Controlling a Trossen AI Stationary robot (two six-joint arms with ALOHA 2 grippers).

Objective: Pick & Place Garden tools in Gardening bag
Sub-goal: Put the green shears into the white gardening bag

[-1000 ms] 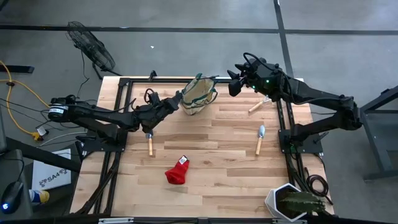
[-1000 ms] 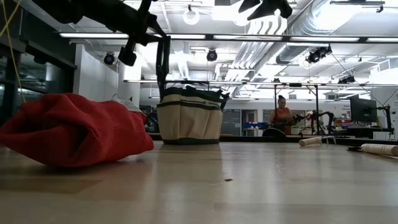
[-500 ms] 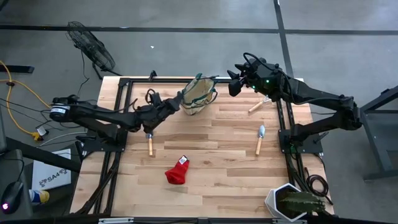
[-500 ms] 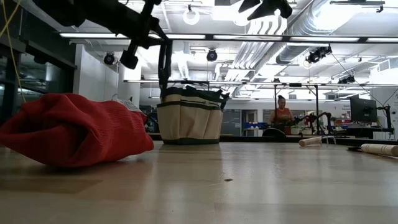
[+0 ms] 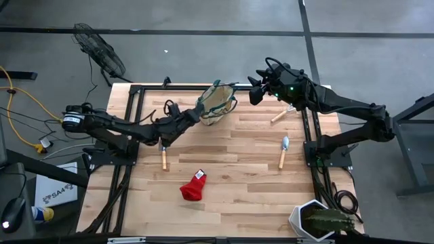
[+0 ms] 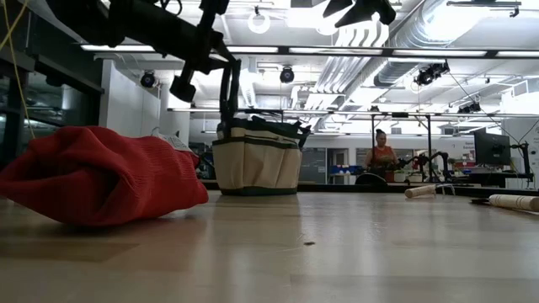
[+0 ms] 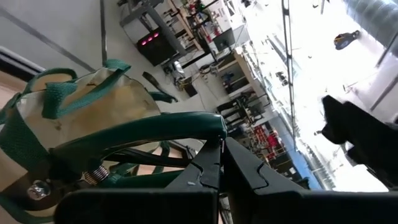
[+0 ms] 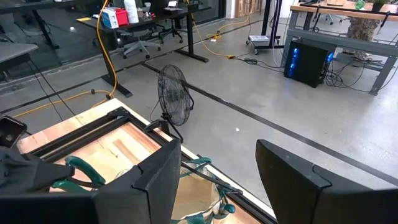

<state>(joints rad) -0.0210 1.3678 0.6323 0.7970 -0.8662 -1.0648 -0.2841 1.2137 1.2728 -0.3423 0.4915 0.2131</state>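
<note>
A small tan canvas gardening bag [image 5: 217, 106] with dark green webbing trim and loop handles is seen standing upright at the upper centre of the pale wooden-plank table [image 5: 230, 176] in the high view. The left gripper [image 5: 192, 116] is held just left of the bag's rim, its dark fingers pressed together on a pair of teal-handled pruning shears [image 7: 134, 134], whose smooth curved handle and coiled metal spring are shown close against the bag in the left wrist view. The right gripper [image 5: 255, 91] is poised to the right of the bag, above the table's upper edge, its two blocky dark fingers [image 8: 158, 180] spread apart with nothing between them. A crumpled red fabric piece [image 5: 193, 186] is laid at lower centre. A wooden-handled metal trowel [image 5: 283, 152] is found at right, another wooden-handled tool [image 5: 163, 156] at left, and a third wooden handle [image 5: 279, 116] near the right arm.
</note>
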